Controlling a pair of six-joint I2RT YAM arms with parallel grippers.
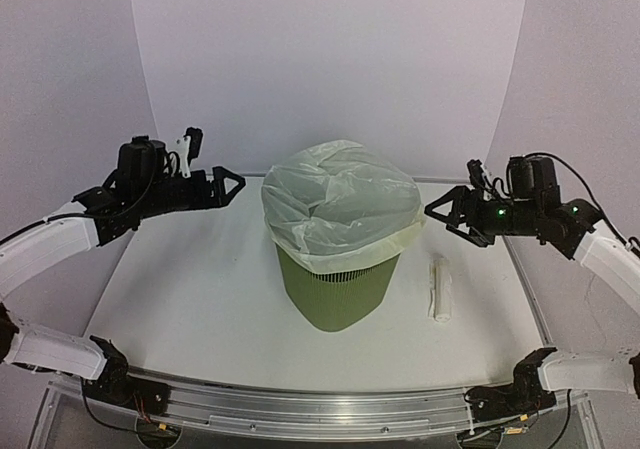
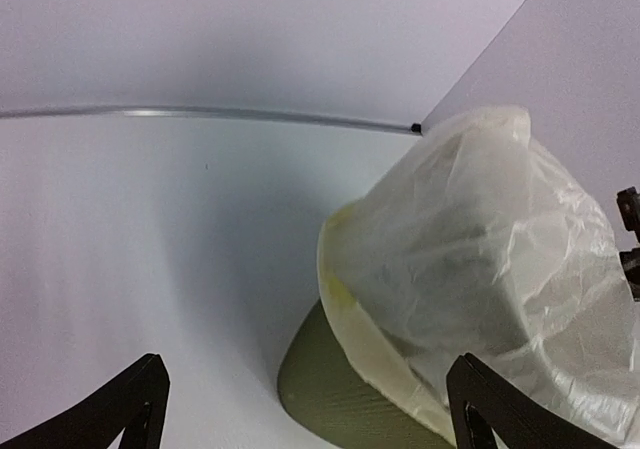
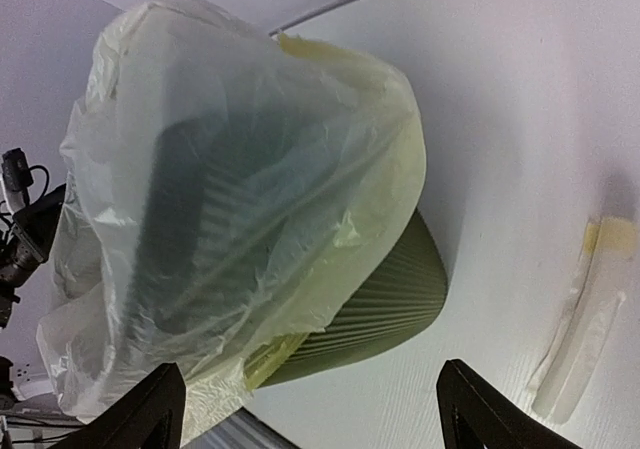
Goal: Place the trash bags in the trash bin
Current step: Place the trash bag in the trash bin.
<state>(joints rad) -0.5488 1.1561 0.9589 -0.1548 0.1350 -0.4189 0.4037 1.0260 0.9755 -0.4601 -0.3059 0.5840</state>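
**Bench:** State of the claws?

**Me:** I read the left gripper (image 1: 236, 185) with its jaws wide apart and nothing between them, hovering off the left side of the trash bin (image 1: 335, 297). The right gripper (image 1: 437, 217) is also spread and empty, and it is just beside the bag's right edge.

**Bench:** And the bag?

**Me:** The trash bag (image 1: 340, 201) is draped over the bin's mouth. It is puffed up in a dome, and its hem hangs down over the rim and the upper slats. The bin stands upright mid-table (image 1: 190, 289). I can't tell whether any film is pushed down inside.

**Bench:** Anything else?

**Me:** A folded white strip (image 1: 440, 287) lies flat on the table to the right of the bin, apart from it.
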